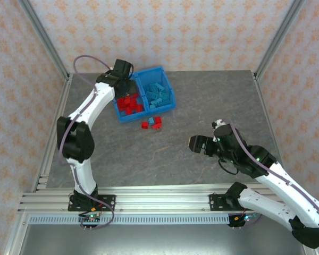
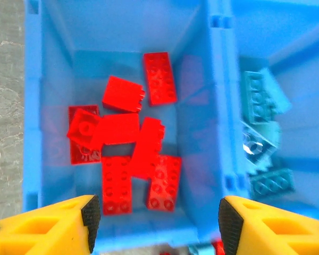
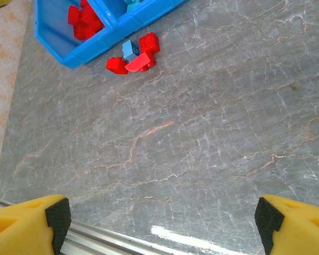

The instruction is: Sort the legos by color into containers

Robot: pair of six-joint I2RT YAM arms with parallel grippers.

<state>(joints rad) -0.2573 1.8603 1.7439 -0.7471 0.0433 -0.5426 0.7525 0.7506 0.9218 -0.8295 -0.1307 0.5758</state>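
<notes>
The bright blue bin [image 1: 167,108] stands at the back of the table, split by a divider [image 2: 218,106]. Several red legos [image 2: 133,149] lie in its left compartment and several light blue legos [image 2: 260,114] in its right one. My left gripper [image 2: 159,220] hangs open above the red compartment [image 1: 128,103] with nothing between its fingers [image 2: 90,215]. Three red legos [image 3: 141,56] and one light blue lego [image 3: 129,49] lie loose on the table just in front of the bin [image 3: 61,50]. My right gripper [image 3: 163,223] is open over bare table, well short of them.
Grey marbled tabletop [image 1: 165,159] stretches between the loose bricks [image 1: 152,123] and my right gripper [image 1: 196,144]. An aluminium rail [image 1: 159,201] runs along the near edge. Patterned walls and metal posts [image 1: 45,45] close in the back and sides.
</notes>
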